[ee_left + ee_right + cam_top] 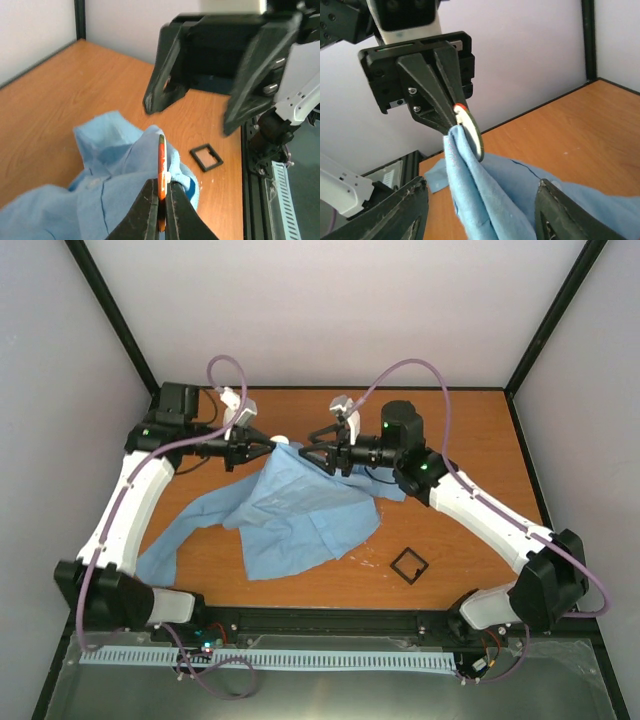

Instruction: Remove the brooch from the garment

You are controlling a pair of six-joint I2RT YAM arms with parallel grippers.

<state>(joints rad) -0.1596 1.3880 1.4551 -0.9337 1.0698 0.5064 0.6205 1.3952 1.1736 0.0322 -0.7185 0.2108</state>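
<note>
Wooden table (pixel 480 430), crumpled blue garment (pixel 300 515) on it, small black square frame (pixel 400 558) nearby

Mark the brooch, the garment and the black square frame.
brooch (pixel 161 165), left wrist view, orange edge.
garment (pixel 300 515), top external view, middle of cloth.
black square frame (pixel 197 160), left wrist view, left rim.

Scanning all three views now, and there's not a single word, label, brand mark or number that can be read anywhere.
</note>
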